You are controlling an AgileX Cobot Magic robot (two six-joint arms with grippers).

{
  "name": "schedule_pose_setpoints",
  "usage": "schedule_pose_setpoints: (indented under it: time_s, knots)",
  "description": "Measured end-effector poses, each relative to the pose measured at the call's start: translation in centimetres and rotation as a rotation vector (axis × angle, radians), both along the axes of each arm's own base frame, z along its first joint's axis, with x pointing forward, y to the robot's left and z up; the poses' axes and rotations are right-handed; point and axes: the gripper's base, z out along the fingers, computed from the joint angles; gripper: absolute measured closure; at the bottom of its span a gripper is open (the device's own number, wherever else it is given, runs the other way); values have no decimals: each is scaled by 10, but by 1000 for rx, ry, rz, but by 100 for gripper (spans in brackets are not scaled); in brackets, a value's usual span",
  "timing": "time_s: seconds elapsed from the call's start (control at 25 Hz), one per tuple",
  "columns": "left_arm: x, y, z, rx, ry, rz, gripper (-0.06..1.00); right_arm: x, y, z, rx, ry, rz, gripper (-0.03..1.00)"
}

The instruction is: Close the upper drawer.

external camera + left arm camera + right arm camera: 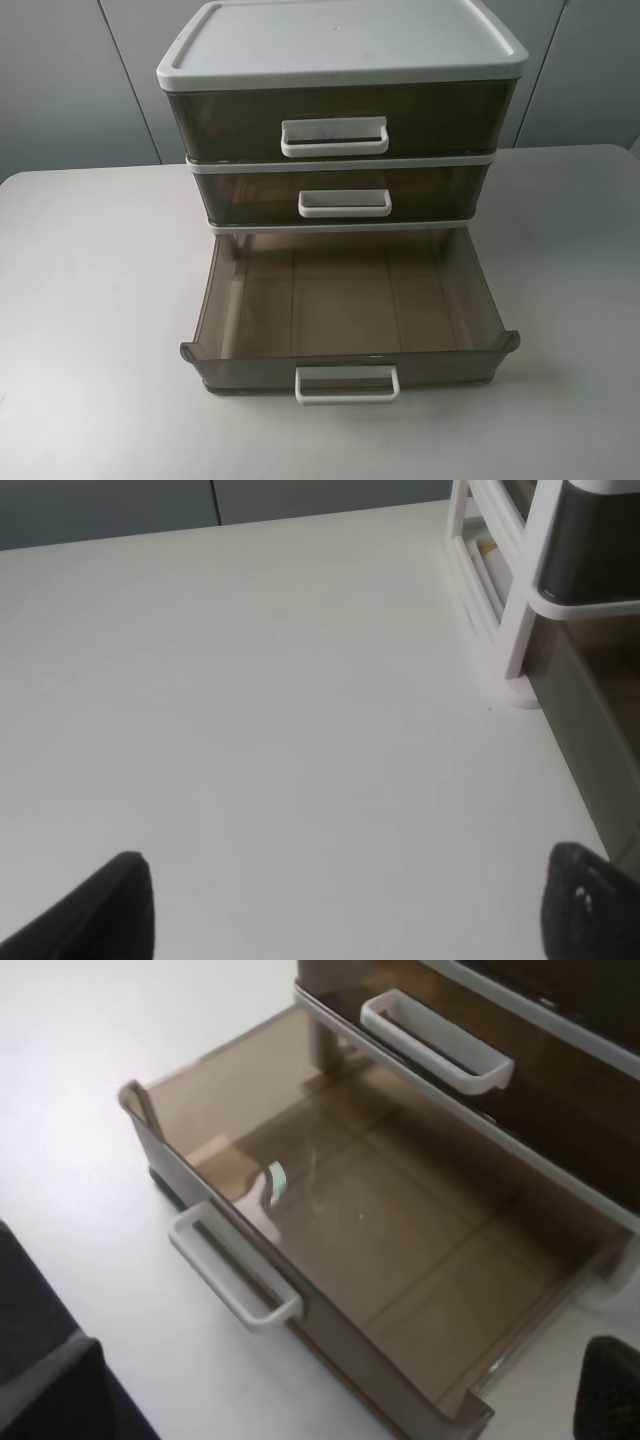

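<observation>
On the worktop (80, 300), the drawer cabinet (340, 40) stands centrally. The upper drawer (430, 118) sits at the cabinet's top, directly under its white lid, front flush and pushed in. The bottom drawer (350, 290) is pulled out at the cabinet's foot. Left gripper (355, 910) beside the cabinet: jaws spread wide, holding nothing. Right gripper (325, 1400) off to the front right of the bottom drawer: jaws likewise apart.

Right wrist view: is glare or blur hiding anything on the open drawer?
Right wrist view: slightly soft, one pale reflection on the open drawer floor, handle readable. Left wrist view: table washed out, left fingers blurred. Exterior high view: even light, sharp.
</observation>
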Motion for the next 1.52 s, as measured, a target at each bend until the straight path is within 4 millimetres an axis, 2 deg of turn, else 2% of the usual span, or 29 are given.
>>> schedule_pose_setpoints:
  time_s: [0.24, 0.4, 0.56, 1.0, 1.16, 1.52]
  knots:
    - [0, 0, 0, 0, 0, 0, 20, -12, -15, 0, 87, -64, 1, 27]
    - [0, 0, 0, 0, 0, 0, 20, -19, -25, -6, 72, -53, -3, 27]
    - [0, 0, 0, 0, 0, 0, 20, -20, -25, -13, 48, -27, 1, 27]
    - [0, 0, 0, 0, 0, 0, 20, -21, -25, -13, 57, -19, -6, 27]
    - [0, 0, 0, 0, 0, 0, 20, -23, -24, -13, 55, -25, -162, 27]
    - [0, 0, 0, -2, 0, 1, 20, -26, -22, -13, 44, -40, -679, 27]
